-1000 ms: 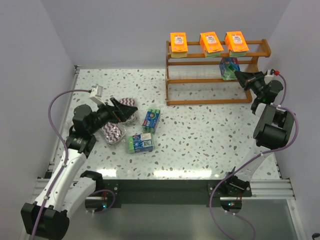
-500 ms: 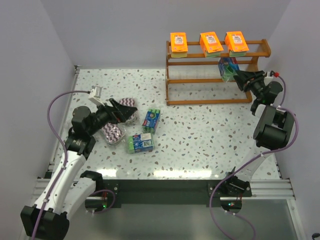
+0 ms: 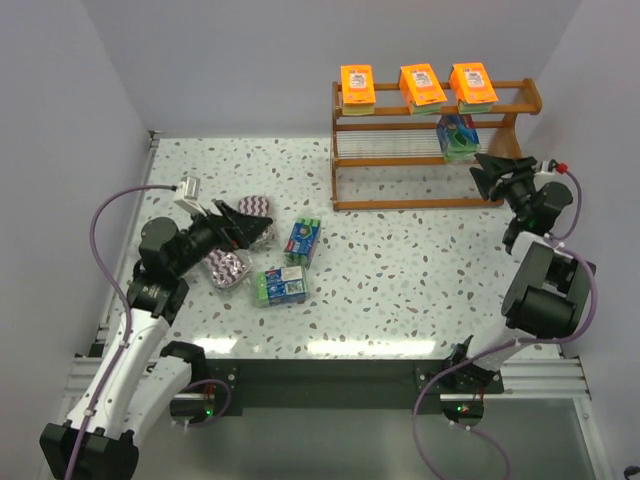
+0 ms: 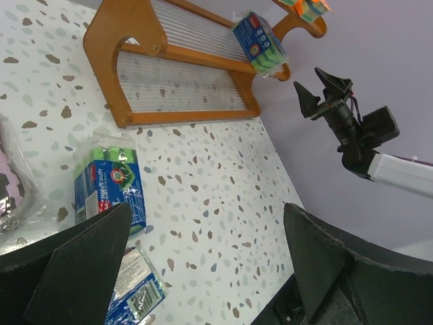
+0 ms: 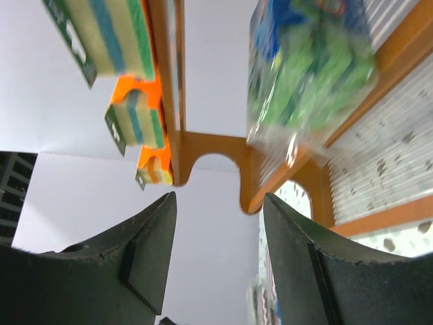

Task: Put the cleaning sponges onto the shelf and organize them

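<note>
The brown wooden shelf (image 3: 415, 203) stands at the back right. Three orange packs (image 3: 423, 86) sit on its top tier. One blue-green pack (image 3: 459, 135) lies on the middle tier's right end, seen close in the right wrist view (image 5: 311, 68). Two blue-green packs (image 3: 303, 240) (image 3: 281, 285) lie on the table. Purple-white zigzag packs (image 3: 228, 267) lie at the left. My left gripper (image 3: 255, 228) is open and empty over those packs. My right gripper (image 3: 483, 172) is open and empty, just right of the shelf.
The speckled table (image 3: 400, 270) ends at a black front rail. The right wall is close behind my right arm. The shelf's curved side panel (image 5: 203, 149) is directly ahead of my right gripper (image 5: 216, 223).
My right gripper has backed away from the middle tier, toward the front, leaving the blue-green pack on the shelf. My left arm has shifted only slightly.
</note>
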